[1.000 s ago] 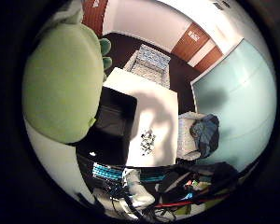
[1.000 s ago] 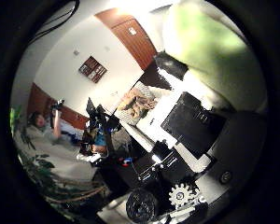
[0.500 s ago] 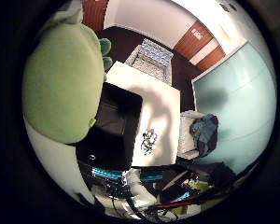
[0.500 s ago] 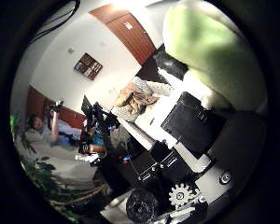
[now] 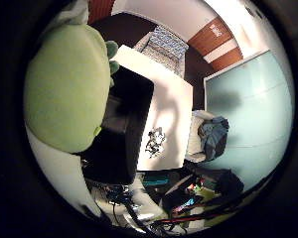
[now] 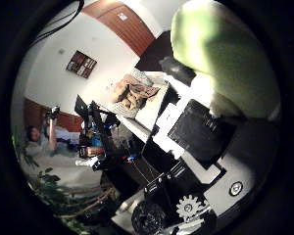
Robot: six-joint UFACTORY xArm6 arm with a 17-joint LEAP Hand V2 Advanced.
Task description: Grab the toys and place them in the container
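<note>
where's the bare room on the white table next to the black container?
Bare white table lies between the black container and its far edge, apart from a small dark toy near one end. The green plush toy, close to the palm, crowds the container's other side.

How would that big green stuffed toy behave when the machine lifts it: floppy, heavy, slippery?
The green stuffed toy looks rounded and plush, so it probably squashes rather than staying stiff. It seems light for its bulk. Its fuzzy-looking surface should grip well, not slip. Over the black container on the white table, it likely would not roll far if dropped.
</note>
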